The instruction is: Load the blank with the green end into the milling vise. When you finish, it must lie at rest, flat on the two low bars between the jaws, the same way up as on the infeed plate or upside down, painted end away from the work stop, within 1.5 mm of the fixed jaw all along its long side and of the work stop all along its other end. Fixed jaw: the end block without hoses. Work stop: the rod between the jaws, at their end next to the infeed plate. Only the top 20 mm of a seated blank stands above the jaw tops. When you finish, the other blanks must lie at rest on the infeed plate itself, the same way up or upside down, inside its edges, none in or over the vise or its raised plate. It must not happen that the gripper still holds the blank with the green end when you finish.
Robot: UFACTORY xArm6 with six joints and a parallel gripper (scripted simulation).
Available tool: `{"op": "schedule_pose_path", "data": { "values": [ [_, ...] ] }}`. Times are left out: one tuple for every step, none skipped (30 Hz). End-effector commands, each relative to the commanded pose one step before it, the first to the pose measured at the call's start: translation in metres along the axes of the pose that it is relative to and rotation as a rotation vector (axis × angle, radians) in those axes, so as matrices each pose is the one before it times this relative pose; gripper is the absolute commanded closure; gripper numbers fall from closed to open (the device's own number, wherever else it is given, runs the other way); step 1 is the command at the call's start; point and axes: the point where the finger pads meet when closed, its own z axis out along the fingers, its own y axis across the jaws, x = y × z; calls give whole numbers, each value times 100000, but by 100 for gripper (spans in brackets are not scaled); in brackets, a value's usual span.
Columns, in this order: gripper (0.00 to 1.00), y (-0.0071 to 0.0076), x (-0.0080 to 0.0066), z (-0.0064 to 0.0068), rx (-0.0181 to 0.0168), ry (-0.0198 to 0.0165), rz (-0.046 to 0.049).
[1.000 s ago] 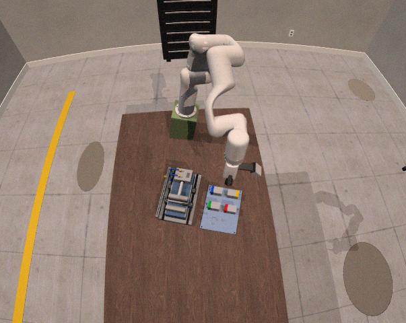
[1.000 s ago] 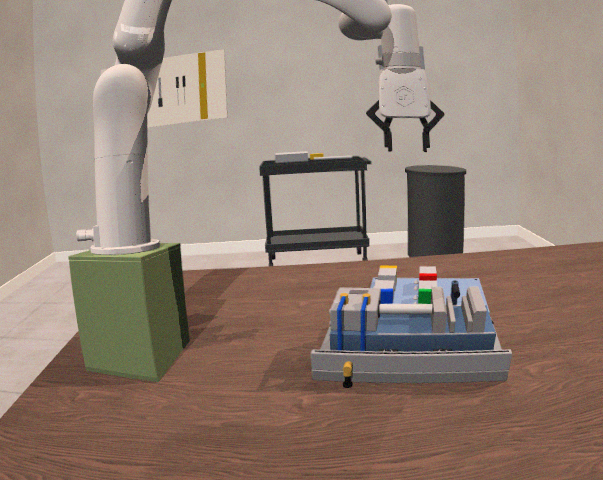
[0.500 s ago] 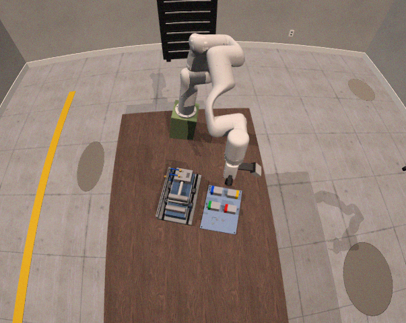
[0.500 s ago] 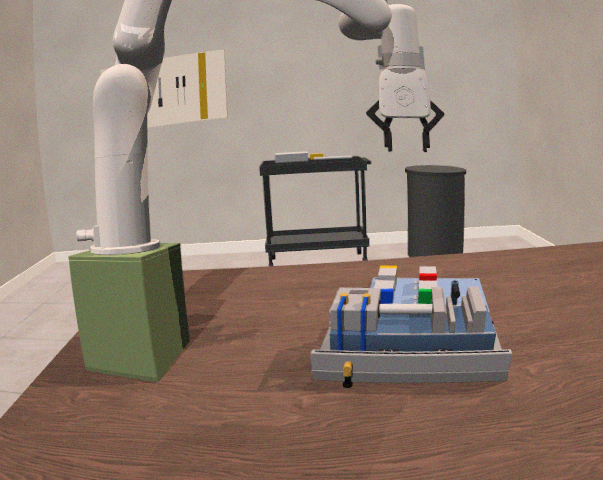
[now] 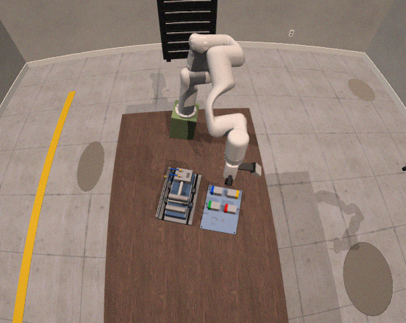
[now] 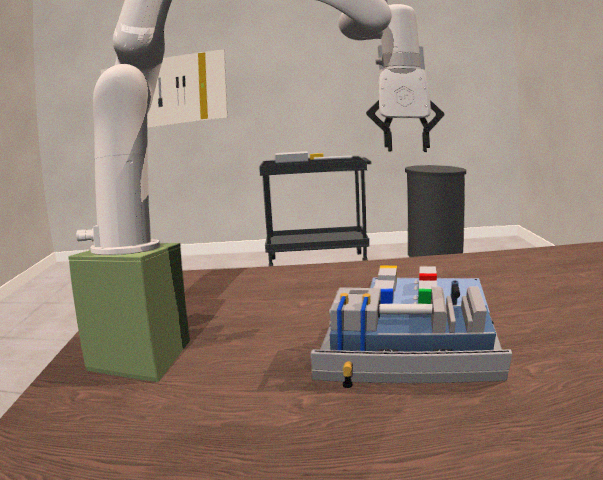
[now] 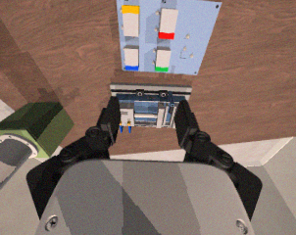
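Observation:
The blank with the green end [image 5: 213, 205] lies on the light blue infeed plate [image 5: 221, 211], in the row nearer the vise; it also shows in the wrist view [image 7: 162, 60] and in the exterior view [image 6: 424, 295]. The milling vise [image 5: 178, 198] stands left of the plate, with nothing between its jaws [image 6: 404, 310]. My gripper [image 6: 404, 138] hangs high above the table, over the far side of the plate. Its fingers are partly open with nothing between them.
Three other blanks lie on the plate: blue end [image 5: 216, 190], yellow end [image 5: 233, 193], red end [image 5: 230, 208]. The green arm pedestal [image 6: 128, 310] stands at the table's far end. A black cart [image 6: 315, 204] and a dark bin [image 6: 435, 209] stand on the floor beyond.

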Motion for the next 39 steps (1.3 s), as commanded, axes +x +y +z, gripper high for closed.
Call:
{"op": "schedule_pose_path", "data": {
  "values": [
    [28, 112, 77, -203, -425, 240, -33],
    [28, 0, 0, 0, 0, 0, 0],
    [28, 0, 0, 0, 0, 0, 0],
    [28, 0, 0, 0, 0, 0, 0],
    [28, 0, 0, 0, 0, 0, 0],
    [28, 0, 0, 0, 0, 0, 0],
    [28, 0, 0, 0, 0, 0, 0],
    [28, 0, 0, 0, 0, 0, 0],
    [28, 0, 0, 0, 0, 0, 0],
    [28, 0, 0, 0, 0, 0, 0],
    [28, 0, 0, 0, 0, 0, 0],
    [28, 106, -113, 475, 1, 1, -11],
    [28, 106, -113, 475, 1, 1, -11],
    [28, 106, -113, 475, 1, 1, -11],
    [28, 106, -113, 475, 1, 1, -11],
    [28, 106, -113, 475, 1, 1, -11],
    [28, 106, -113, 475, 1, 1, -11],
    [28, 106, -113, 475, 1, 1, -11],
    [28, 106, -113, 475, 1, 1, -11],
    [28, 106, -113, 475, 1, 1, -11],
    [28, 106, -113, 475, 1, 1, -11],
    [28, 0, 0, 0, 0, 0, 0],
    [28, 0, 0, 0, 0, 0, 0],
    [28, 0, 0, 0, 0, 0, 0],
    [28, 0, 0, 0, 0, 0, 0],
    [28, 0, 0, 0, 0, 0, 0],
    [28, 0, 0, 0, 0, 0, 0],
    [28, 0, 0, 0, 0, 0, 0],
    [28, 50, -133, 443, 92, -68, 28],
    [28, 108, -112, 475, -11, 7, -3],
    [28, 108, -112, 475, -11, 7, -3],
    [28, 108, -112, 475, -11, 7, -3],
    [28, 107, -112, 475, -11, 7, -3],
    [28, 107, -113, 475, -11, 7, -3],
    [28, 107, -113, 475, -11, 7, -3],
    [28, 107, -113, 475, -11, 7, -3],
    [28, 107, -113, 475, -11, 7, -3],
    [28, 107, -113, 475, -11, 7, -3],
    [28, 0, 0, 0, 0, 0, 0]
  ]
}}
